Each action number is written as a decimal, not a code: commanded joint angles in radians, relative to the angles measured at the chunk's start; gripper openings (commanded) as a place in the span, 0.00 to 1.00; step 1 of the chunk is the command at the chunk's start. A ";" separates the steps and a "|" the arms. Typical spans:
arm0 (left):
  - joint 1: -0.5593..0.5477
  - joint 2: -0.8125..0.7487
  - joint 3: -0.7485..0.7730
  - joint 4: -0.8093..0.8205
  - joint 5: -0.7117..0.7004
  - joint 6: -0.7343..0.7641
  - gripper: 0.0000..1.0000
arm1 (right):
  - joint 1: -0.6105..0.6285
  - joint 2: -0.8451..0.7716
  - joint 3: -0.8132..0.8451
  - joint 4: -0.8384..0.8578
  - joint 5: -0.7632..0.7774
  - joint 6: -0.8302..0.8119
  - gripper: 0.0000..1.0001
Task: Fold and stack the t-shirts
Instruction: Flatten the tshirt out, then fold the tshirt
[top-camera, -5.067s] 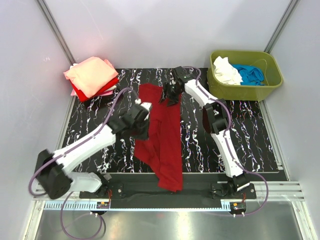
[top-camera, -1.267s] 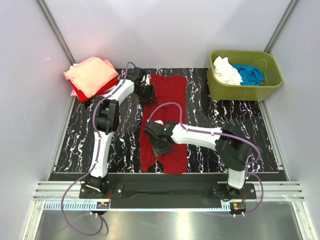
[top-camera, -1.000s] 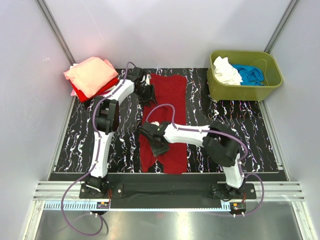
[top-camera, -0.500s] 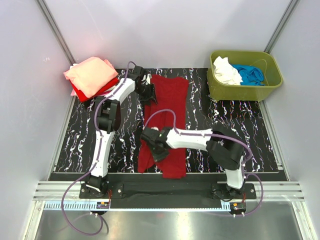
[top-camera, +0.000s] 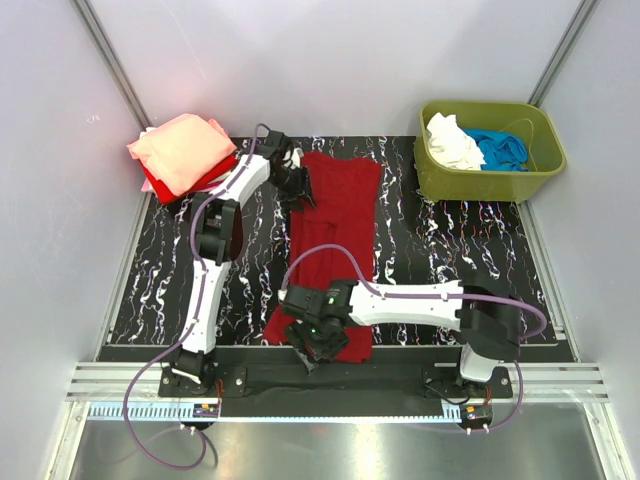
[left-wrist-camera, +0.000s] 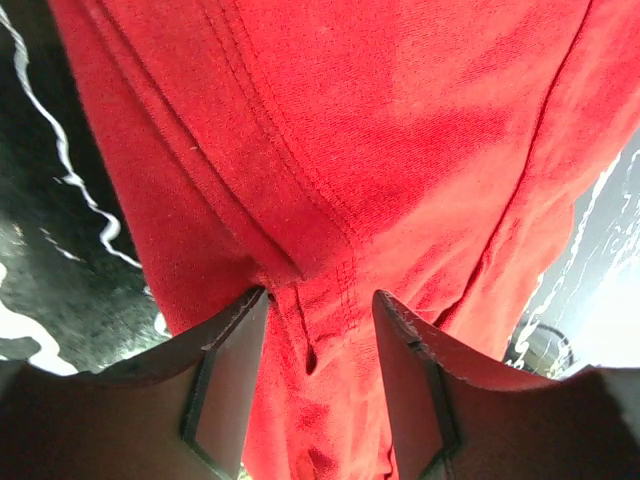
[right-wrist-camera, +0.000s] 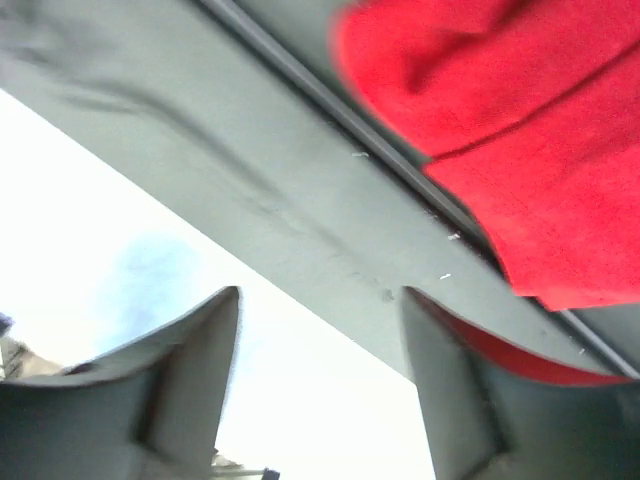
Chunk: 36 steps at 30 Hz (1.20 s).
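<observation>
A dark red t-shirt (top-camera: 335, 215) lies lengthwise down the middle of the black marbled mat (top-camera: 440, 260). My left gripper (top-camera: 297, 188) sits at its far left corner. In the left wrist view its fingers stand apart over a seam of the red cloth (left-wrist-camera: 400, 150), so the left gripper (left-wrist-camera: 320, 310) is open. My right gripper (top-camera: 312, 350) is at the shirt's near hem by the table edge. In the right wrist view it (right-wrist-camera: 320, 310) is open with nothing between its fingers, and red cloth (right-wrist-camera: 540, 130) lies up to the right. Folded t-shirts, salmon-pink (top-camera: 182, 148) on top, are stacked at the back left.
An olive-green tub (top-camera: 490, 182) at the back right holds a white t-shirt (top-camera: 450, 140) and a blue one (top-camera: 500, 148). A metal rail (top-camera: 340, 380) runs along the near edge. White walls close in the left, right and back.
My right gripper slid from mid-shirt to the near edge, dragging the lower cloth with it, then opened. The left gripper shifted slightly at the far corner.
</observation>
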 joint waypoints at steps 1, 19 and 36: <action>0.020 -0.064 -0.040 0.059 -0.048 0.011 0.56 | -0.001 -0.037 0.180 -0.139 0.037 -0.043 0.75; 0.213 -0.964 -0.650 0.047 -0.171 0.055 0.76 | -0.165 0.168 0.398 -0.052 0.018 0.005 0.56; 0.334 -1.660 -1.221 0.000 -0.419 0.066 0.87 | -0.058 0.616 0.757 -0.262 0.117 -0.065 0.55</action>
